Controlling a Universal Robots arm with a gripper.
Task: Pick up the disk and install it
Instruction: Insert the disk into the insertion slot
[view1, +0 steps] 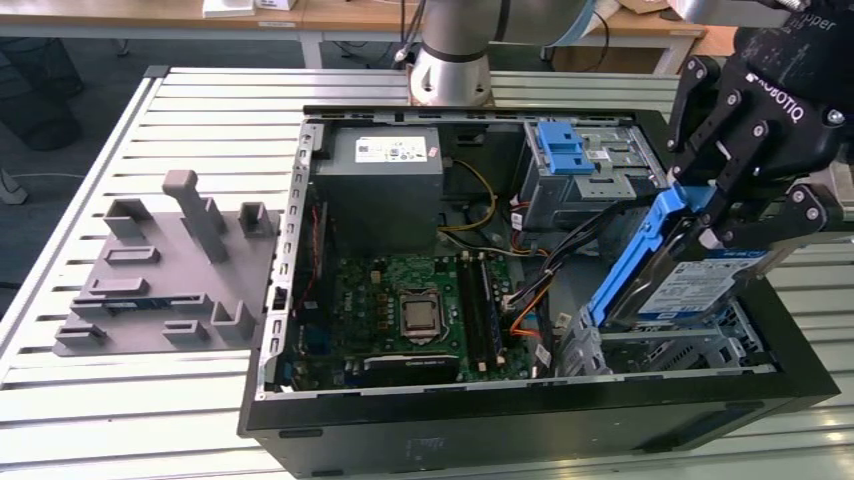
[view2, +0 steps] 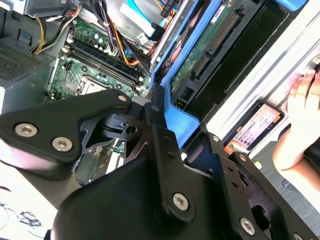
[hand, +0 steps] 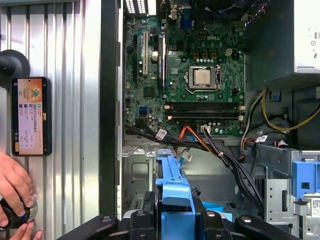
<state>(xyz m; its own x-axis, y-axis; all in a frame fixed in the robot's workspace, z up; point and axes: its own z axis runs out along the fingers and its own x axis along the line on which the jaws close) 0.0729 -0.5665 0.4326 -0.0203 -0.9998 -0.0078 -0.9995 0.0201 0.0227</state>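
Note:
The disk (view1: 694, 285) is a silver drive with a white-and-blue label, clipped in a blue carrier frame (view1: 634, 265). It hangs tilted on edge over the metal drive cage (view1: 667, 350) at the exterior view's right end of the open computer case (view1: 287, 300). My gripper (view1: 714, 215) is shut on its top edge. In the second wrist view the gripper (view2: 155, 107) clamps the blue carrier (view2: 175, 120), and the disk's green circuit side (view2: 210, 45) shows. The first wrist view looks down past the gripper (hand: 172, 225) along the carrier (hand: 172, 195) into the case.
Inside the case lie a green motherboard (view1: 414, 300), a grey power supply box (view1: 387, 180), loose cables (hand: 220, 150) and another blue carrier (view1: 567, 150) in the upper bay. A grey fixture plate (view1: 160, 270) sits beside the case. A person's hand (hand: 12, 185) and a phone (hand: 31, 116) rest on the slatted table.

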